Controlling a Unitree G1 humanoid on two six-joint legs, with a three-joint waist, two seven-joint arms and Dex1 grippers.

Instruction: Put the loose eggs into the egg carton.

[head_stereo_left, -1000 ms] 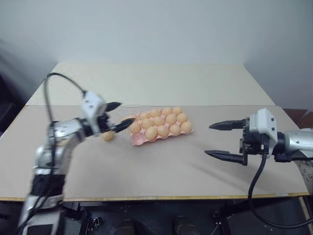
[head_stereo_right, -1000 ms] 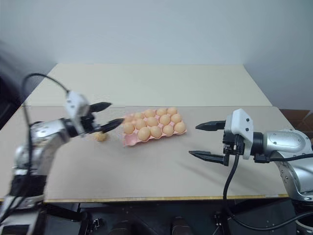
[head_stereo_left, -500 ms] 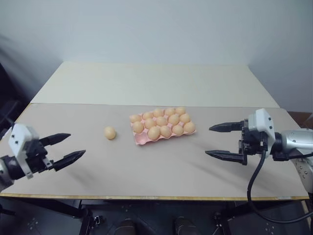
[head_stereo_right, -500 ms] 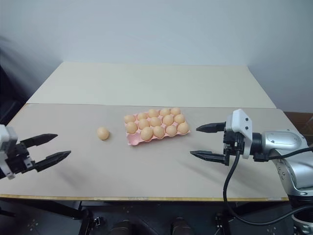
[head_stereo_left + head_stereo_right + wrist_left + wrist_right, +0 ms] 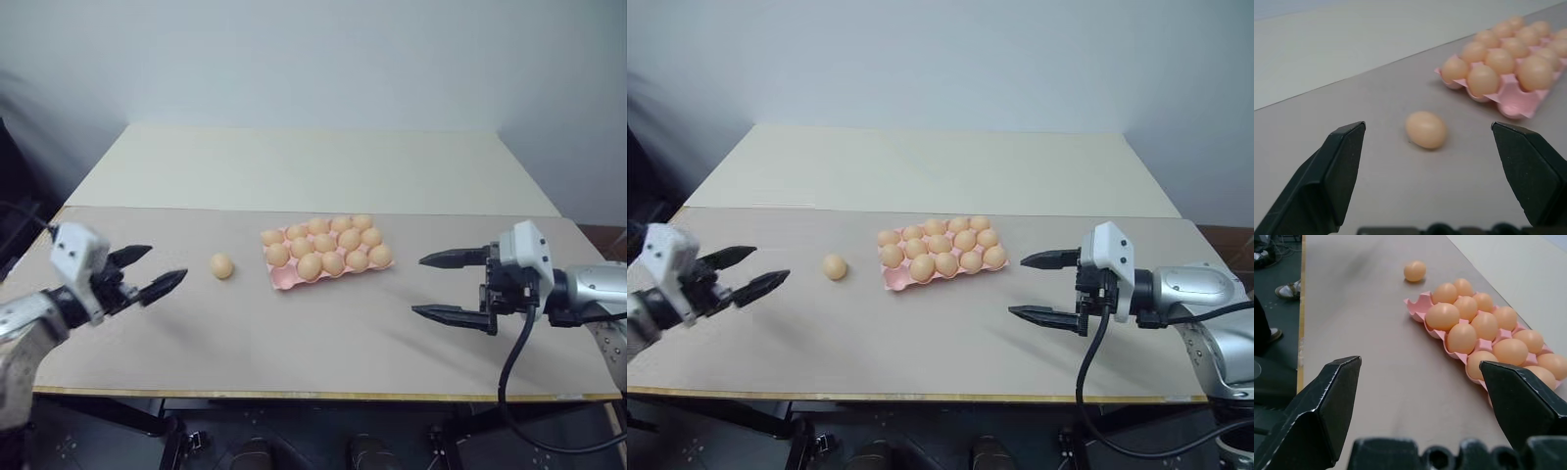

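Observation:
One loose egg (image 5: 221,265) lies on the tan table top, a short way left of the egg carton (image 5: 282,282). The pink carton holds several eggs, and its front-left corner cup looks empty. My left gripper (image 5: 167,262) hovers open just left of the loose egg and points at it. In the left wrist view the egg (image 5: 1425,129) sits between and beyond the black fingers (image 5: 1337,166), untouched, with the carton (image 5: 1508,95) behind it. My right gripper (image 5: 418,286) hangs open and holds nothing, to the right of the carton (image 5: 1418,308).
The tan board (image 5: 294,343) ends in a front edge close to me. A paler table section (image 5: 313,166) stretches behind it up to a plain wall. A black cable (image 5: 514,372) hangs from the right wrist. Someone's feet (image 5: 1284,290) show on the dark floor off the table's front edge.
My left gripper drew back from beside the carton far out to the left, then came part of the way back towards the loose egg. Egg, carton and right gripper kept their places.

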